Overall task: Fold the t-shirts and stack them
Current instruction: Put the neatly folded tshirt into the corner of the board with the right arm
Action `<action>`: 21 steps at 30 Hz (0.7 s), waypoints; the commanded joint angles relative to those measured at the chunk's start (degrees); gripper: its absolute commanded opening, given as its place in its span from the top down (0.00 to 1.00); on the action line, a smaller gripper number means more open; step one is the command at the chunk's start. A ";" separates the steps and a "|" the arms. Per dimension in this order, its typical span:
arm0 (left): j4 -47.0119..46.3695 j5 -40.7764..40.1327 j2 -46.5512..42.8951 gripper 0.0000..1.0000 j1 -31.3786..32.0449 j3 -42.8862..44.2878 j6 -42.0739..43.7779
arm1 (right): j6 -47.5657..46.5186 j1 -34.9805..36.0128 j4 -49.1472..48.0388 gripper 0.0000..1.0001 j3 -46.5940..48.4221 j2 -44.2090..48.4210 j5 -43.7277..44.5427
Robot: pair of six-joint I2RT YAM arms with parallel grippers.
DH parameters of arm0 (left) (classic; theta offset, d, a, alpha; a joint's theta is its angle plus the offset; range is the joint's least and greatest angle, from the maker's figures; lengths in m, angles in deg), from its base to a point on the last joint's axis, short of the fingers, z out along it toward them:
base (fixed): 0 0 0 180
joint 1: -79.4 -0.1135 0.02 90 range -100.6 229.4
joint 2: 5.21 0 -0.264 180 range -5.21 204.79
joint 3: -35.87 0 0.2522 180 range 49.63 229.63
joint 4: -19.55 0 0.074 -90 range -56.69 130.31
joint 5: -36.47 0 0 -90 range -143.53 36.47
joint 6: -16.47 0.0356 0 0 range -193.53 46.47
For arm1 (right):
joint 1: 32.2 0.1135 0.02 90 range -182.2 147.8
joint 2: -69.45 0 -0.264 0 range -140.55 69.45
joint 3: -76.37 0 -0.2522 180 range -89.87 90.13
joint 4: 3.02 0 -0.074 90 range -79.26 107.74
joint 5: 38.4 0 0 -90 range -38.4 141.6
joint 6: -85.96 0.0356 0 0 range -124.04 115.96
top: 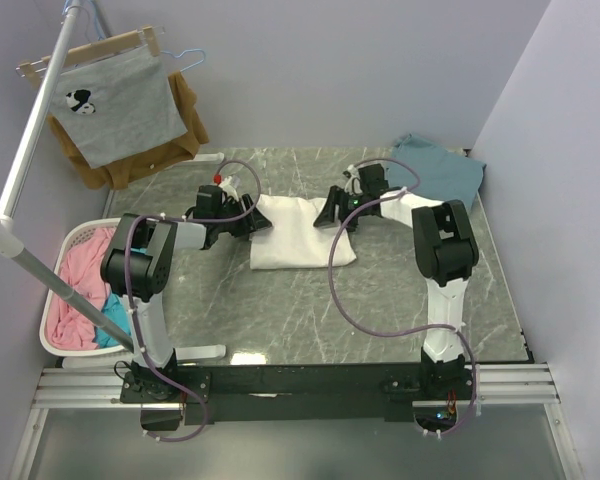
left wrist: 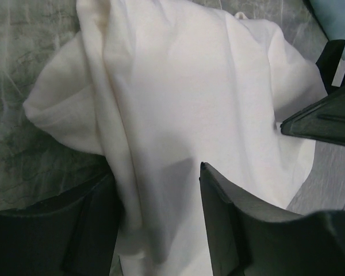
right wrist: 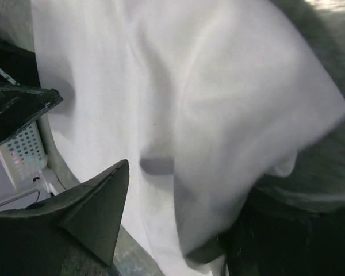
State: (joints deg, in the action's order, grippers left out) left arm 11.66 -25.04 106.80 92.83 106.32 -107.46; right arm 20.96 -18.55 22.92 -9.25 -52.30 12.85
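White t-shirt: middle of the bench, partly folded, not finished.
Teal t-shirt: far right corner, lying flat, already folded.
Left fingers: around a cloth fold; clamped or not, you cannot tell.
Right fingers: same, one hidden under cloth.

Looks like a lab cell to me. Lilac panels box my marbled table. Laundry basket, hanger rail.

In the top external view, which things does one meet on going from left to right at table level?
laundry basket → left pincer → white t-shirt → right pincer → teal t-shirt
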 commanded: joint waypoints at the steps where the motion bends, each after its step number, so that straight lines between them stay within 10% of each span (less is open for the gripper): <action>1: -1.29 2.09 1.20 0.41 0.28 -0.08 -0.35 | 1.80 3.14 1.80 0.41 0.07 -2.87 2.62; 5: -1.03 2.01 1.02 0.42 0.19 -0.08 -0.26 | 3.04 2.52 -0.32 1.00 -0.03 -2.17 3.06; 12: -0.59 -0.71 -1.34 0.53 0.02 -1.22 0.01 | 3.57 -1.95 -0.60 1.00 4.88 2.75 5.34; 13: -0.59 -1.33 -1.70 0.79 -0.07 -1.49 0.01 | 3.31 -3.53 0.20 1.00 6.38 3.19 6.13; 15: -0.67 -1.51 -2.23 0.96 -0.33 -1.58 0.01 | 2.35 -4.94 3.35 1.00 11.91 2.75 6.31; 21: -1.03 0.16 -2.75 0.52 -0.34 -0.79 -0.43 | 0.94 -10.21 11.88 1.00 30.54 -3.39 7.89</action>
State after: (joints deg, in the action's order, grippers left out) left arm 10.52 -24.49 106.84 93.75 105.58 -108.38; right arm 23.34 -22.64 32.54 9.57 -54.07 16.26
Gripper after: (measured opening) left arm 0.410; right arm 0.162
